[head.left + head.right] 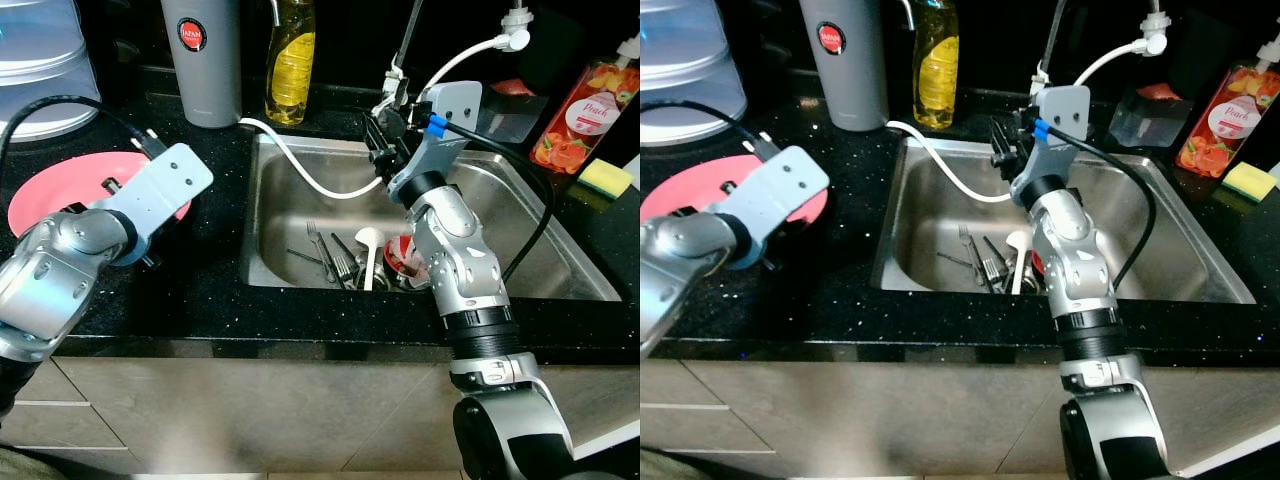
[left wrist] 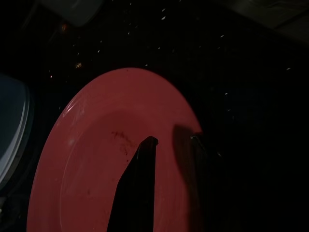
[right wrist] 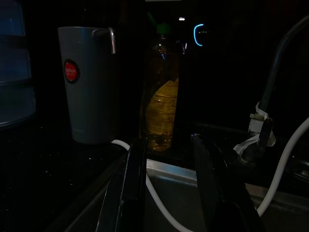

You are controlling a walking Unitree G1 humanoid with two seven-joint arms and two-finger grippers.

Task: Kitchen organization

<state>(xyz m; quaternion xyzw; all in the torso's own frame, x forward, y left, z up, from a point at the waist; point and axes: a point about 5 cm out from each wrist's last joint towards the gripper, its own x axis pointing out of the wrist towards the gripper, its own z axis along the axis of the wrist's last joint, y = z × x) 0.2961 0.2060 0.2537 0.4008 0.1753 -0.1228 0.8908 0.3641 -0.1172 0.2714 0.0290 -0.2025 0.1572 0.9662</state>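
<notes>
Pink plate (image 2: 111, 145) on black table (image 1: 200, 280) left of sink (image 1: 300, 200), left tool (image 2: 169, 159) spread empty over its rim, right tool (image 3: 169, 179) parted empty above sink, facing yellow soap bottle (image 3: 161, 106).

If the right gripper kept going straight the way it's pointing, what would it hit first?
Most likely the yellow dish soap bottle behind the sink: it stands dead ahead of the open right gripper. The white hose lies below that line; depth is uncertain.
</notes>
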